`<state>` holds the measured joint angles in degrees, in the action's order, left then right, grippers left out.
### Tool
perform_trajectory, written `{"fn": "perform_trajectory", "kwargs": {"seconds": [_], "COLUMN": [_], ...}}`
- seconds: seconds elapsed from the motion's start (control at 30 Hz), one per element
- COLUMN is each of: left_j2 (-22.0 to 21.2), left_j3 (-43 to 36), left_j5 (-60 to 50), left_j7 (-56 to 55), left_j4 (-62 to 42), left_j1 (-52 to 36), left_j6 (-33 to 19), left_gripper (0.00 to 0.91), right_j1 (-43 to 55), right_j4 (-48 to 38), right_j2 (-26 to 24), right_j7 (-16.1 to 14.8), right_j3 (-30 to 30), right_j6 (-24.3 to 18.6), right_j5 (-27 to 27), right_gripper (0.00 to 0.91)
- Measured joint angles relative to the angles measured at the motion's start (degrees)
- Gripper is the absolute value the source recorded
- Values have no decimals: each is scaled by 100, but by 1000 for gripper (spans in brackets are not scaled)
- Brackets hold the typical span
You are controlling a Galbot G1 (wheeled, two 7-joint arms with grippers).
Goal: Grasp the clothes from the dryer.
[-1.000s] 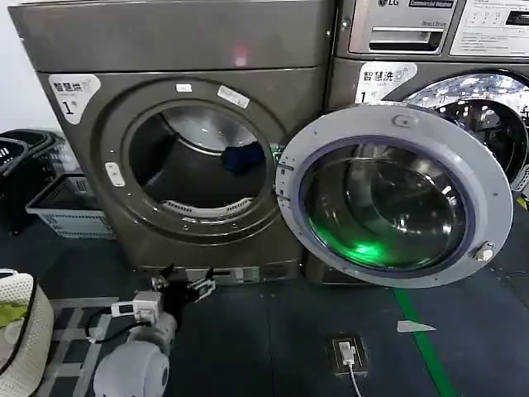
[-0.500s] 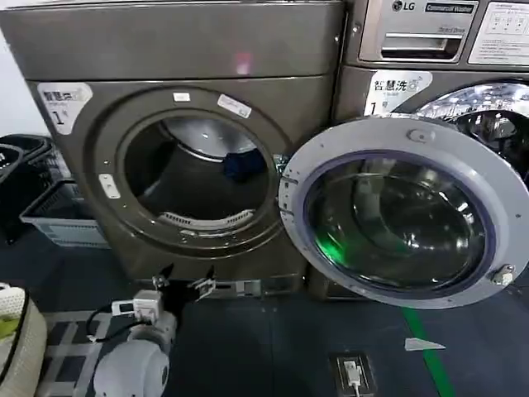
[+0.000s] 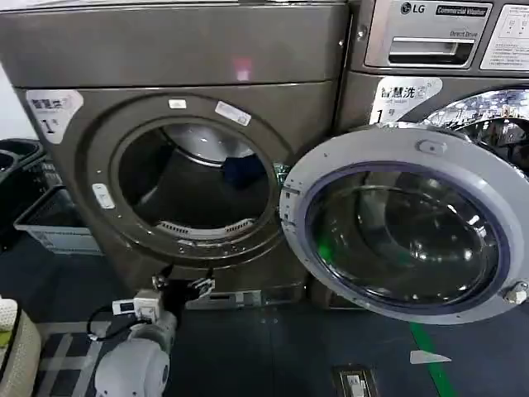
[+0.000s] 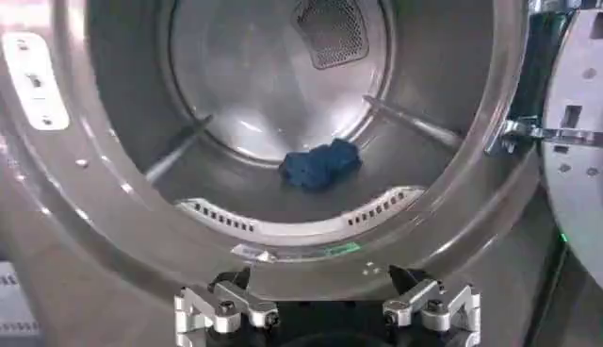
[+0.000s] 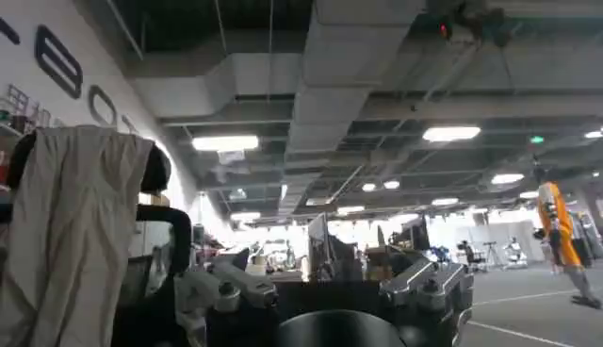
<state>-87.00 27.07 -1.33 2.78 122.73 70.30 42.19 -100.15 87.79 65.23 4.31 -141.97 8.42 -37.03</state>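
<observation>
The dryer [image 3: 165, 50] is the bronze-grey machine with a white "1" sticker, and its round port stands open. The clothes [image 3: 242, 169], a small dark navy bundle, lie on the right side of the steel drum's floor. My left gripper [image 3: 185, 279] hovers low in front of the machine, below the port rim, open with nothing between its fingers. In the left wrist view the clothes [image 4: 320, 165] rest deep in the drum [image 4: 264, 85], well beyond the left gripper [image 4: 320, 283]. My right gripper [image 5: 325, 269] is open and empty, pointing away into the room.
The dryer's round glass door [image 3: 405, 223] hangs open to the right, in front of the LG machine [image 3: 430, 33]. Grey baskets [image 3: 50, 223] stand on the floor at left, and a white woven basket sits at the lower left. A green floor line [image 3: 430, 356] runs at right.
The dryer and its door have grown larger and shifted in the head view, as if seen from closer. The left gripper keeps its place below the port. The clothes have not moved.
</observation>
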Motion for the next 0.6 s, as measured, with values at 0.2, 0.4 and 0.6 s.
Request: {"fn": "perform_trajectory", "kwargs": {"seconds": [0.2, 0.4, 0.6], "left_j2": [-8, -19, -27], "left_j3": [-1, -17, -18], "left_j5": [-19, -26, -24], "left_j7": [0, -9, -16], "left_j4": [-1, 14, 6], "left_j1": [-6, 6, -1], "left_j6": [0, 0, 0], "left_gripper": [907, 907, 907], "right_j1": [-13, 2, 17], "right_j4": [-13, -12, 6], "right_j2": [13, 27, 68], "right_j7": [-2, 0, 2], "right_j3": [-11, 5, 34], "right_j6": [-10, -12, -24], "right_j5": [7, 17, 18], "right_gripper": [907, 907, 907]}}
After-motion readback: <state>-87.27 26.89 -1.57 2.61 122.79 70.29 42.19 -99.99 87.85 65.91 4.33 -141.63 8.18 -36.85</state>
